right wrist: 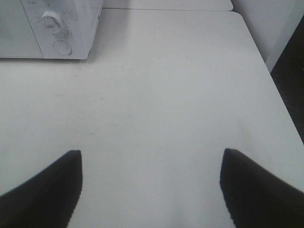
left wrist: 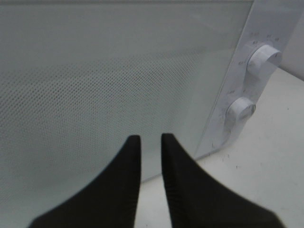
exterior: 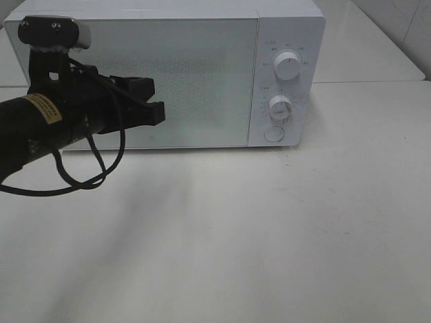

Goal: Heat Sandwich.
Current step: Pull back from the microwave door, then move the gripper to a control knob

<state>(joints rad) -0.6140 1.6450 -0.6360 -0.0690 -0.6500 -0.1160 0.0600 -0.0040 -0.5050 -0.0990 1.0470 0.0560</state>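
The sandwich is out of view in every frame. A white microwave (exterior: 289, 27) stands at the back of the table with its frosted glass door (exterior: 195, 81) closed. My left gripper (exterior: 158, 99) hovers close in front of the door's left half, its black fingers a small gap apart with nothing between them. The left wrist view shows that gripper (left wrist: 150, 137) pointing at the door (left wrist: 95, 71). My right gripper (right wrist: 151, 154) is wide open and empty above bare table, well to the right of the microwave (right wrist: 71, 42).
The microwave's control panel carries an upper knob (exterior: 287, 66), a lower knob (exterior: 279, 106) and a round button (exterior: 273, 133). The white table (exterior: 269, 235) spreads out in front. Its right edge (right wrist: 280, 109) borders a dark gap.
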